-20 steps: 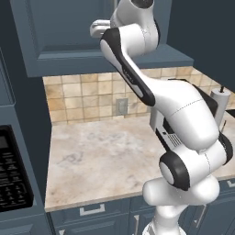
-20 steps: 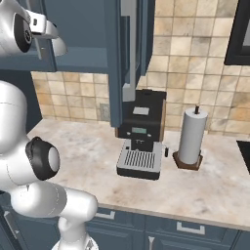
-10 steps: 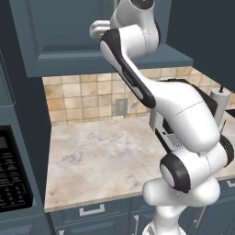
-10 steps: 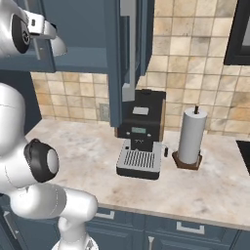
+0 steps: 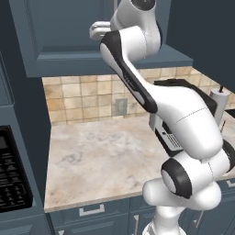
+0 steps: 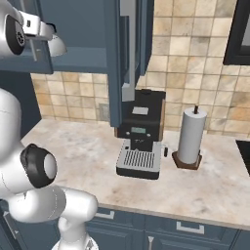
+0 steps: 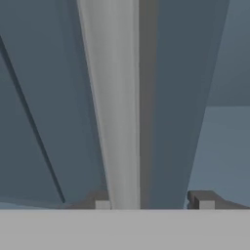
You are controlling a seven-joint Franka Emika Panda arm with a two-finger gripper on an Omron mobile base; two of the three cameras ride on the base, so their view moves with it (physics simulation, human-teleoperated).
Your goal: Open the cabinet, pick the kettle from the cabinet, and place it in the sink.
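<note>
gripper (image 7: 154,202): two dark fingertips stand apart at about 6 o'clock in the hand view, with a gap between them. The handle runs up through that gap, hard against the tip on the 9 o'clock side, with room left on the 3 o'clock side. No clamp on the bar shows; I judge the jaws open but cannot tell whether a pad already touches.

handle (image 7: 114,107): slim silver bar, its long axis running 6 to 12 o'clock in the hand view and across the line between the fingertips. That is the relation the coming move turns on: the bar lies straight ahead of the hand and between the tips, so closing should catch it across its narrow width.

cabinet (image 5: 64,36): dark blue-grey door panel directly behind the bar. In the left base view the hand is up at 12 o'clock against the door front. In the right base view another door (image 6: 124,58) with its own silver bar hangs toward 12 o'clock above the coffee machine (image 6: 140,141).

kettle: cannot be made out, presumably inside the cabinet.

sink: cannot be located from these views.

step judged: gripping the handle, door pull not yet begun.

far: paper towel roll (image 6: 190,136) stands at 3 o'clock, just beside the coffee machine.
</note>
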